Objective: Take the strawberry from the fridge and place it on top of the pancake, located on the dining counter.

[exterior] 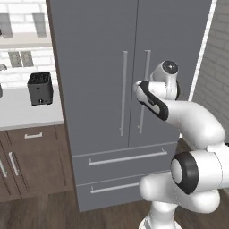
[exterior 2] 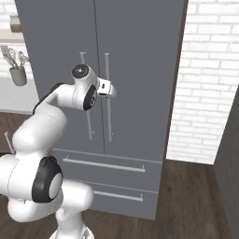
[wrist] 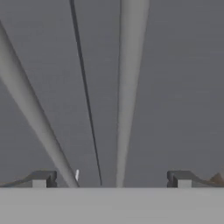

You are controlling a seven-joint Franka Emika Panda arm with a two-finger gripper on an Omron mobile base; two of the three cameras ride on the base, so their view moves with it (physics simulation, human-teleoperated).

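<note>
Fridge (exterior: 103,80) stands closed directly ahead of the gripper (wrist: 111,179), both doors shut. Its two vertical handles: right-door handle (wrist: 129,87) lies between the spread fingertips (wrist: 41,178), left-door handle (wrist: 30,109) just off to one side. Jaws wide apart, holding nothing.

The gripper (wrist: 111,179) stands wide open close before the closed fridge (wrist: 175,87) doors, with the right door's handle (wrist: 129,87) between its fingertips (wrist: 43,178).

At the left of my left base frame, a black toaster (exterior: 40,88) sits on the white tabletop (exterior: 22,112) over brown cabinets (exterior: 31,163).
</note>
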